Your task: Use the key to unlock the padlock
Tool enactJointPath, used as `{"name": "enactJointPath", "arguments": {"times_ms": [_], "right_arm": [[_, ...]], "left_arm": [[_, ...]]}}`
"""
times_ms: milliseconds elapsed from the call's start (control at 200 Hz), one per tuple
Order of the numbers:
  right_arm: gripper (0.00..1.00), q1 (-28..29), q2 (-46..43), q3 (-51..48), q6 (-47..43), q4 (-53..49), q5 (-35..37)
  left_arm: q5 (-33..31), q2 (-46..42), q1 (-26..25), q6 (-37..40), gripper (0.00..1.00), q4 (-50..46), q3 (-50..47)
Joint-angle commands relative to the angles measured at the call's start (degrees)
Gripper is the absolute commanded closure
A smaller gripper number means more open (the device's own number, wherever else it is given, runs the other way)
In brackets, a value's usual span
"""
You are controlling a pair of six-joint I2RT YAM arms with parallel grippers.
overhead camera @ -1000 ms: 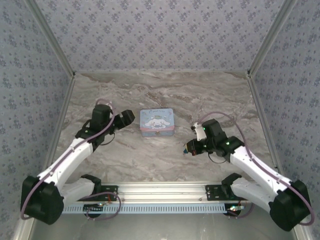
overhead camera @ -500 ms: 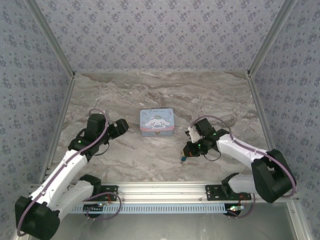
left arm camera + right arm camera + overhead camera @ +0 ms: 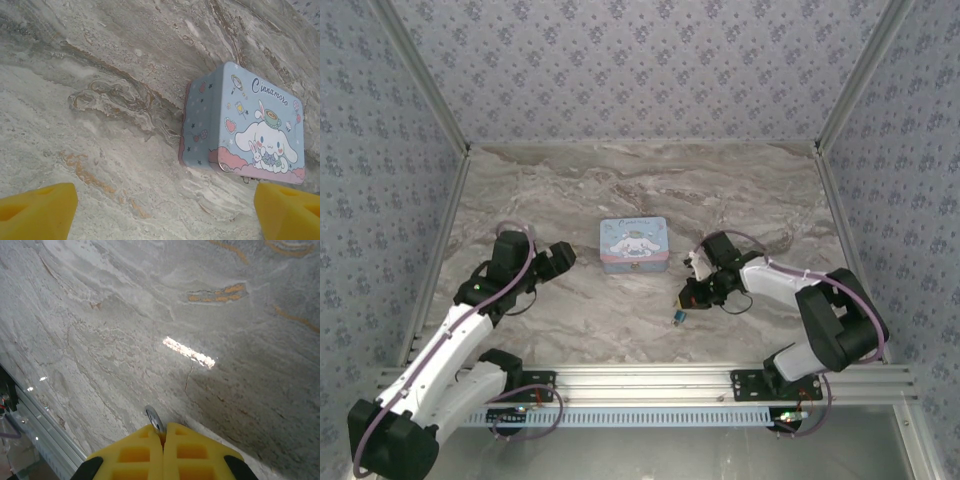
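My right gripper (image 3: 692, 297) is low over the marble, right of centre, with its yellow fingers (image 3: 125, 455) pressed together. A thin curved metal loop (image 3: 154, 419) sticks out between the tips; it looks like the shackle of the padlock. In the top view the small blue padlock body (image 3: 677, 318) sits just beyond the fingertips toward the near rail, against the table. I cannot make out the key. My left gripper (image 3: 560, 257) is open left of the tin, its fingertips (image 3: 40, 210) far apart with bare marble between them.
A pastel-blue cartoon tin (image 3: 634, 244) lies flat at the table's centre; in the left wrist view the tin (image 3: 250, 125) lies ahead and to the right. The aluminium rail (image 3: 640, 380) runs along the near edge. Patterned walls close three sides.
The right gripper has swung down and left toward the near rail, carrying the blue thing with it. The left arm drew back slightly early on, then slowed.
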Motion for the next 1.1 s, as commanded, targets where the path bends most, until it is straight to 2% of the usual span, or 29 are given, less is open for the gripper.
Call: {"name": "enactJointPath", "arguments": {"times_ms": [0, 115, 325, 655, 874, 1019, 1094], "right_arm": [[0.97, -0.4, 1.3, 1.1, -1.3, -0.4, -0.2], [0.92, -0.3, 1.5, 1.2, -1.3, 0.0, -0.4], [0.76, -0.5, -1.0, 1.4, -0.9, -0.5, 1.1], [0.71, -2.5, -8.6, 1.9, -0.9, -3.5, 4.4], [0.61, -5.4, -16.4, 2.0, -1.2, -6.1, 8.1], [0.51, -8.5, -22.4, 0.6, -0.8, -6.5, 10.6], [0.42, -10.1, -25.4, -0.6, -0.4, -6.0, 12.0]], "left_arm": [[-0.9, -0.7, 0.3, -0.9, 0.08, -0.7, -0.7], [-0.9, -0.7, 0.3, -0.8, 0.08, -0.8, -0.8], [-1.6, -0.5, 0.3, -0.4, 0.08, -0.6, -0.8], [-1.8, 0.5, 0.4, 0.9, 0.07, -0.1, 0.0], [-2.5, 0.7, 0.4, 1.4, 0.06, 0.0, 0.6], [-2.7, 1.3, 0.5, 1.6, 0.06, 0.2, 0.3], [-2.6, 1.8, 0.6, 1.5, 0.05, 0.4, 0.0]]}}
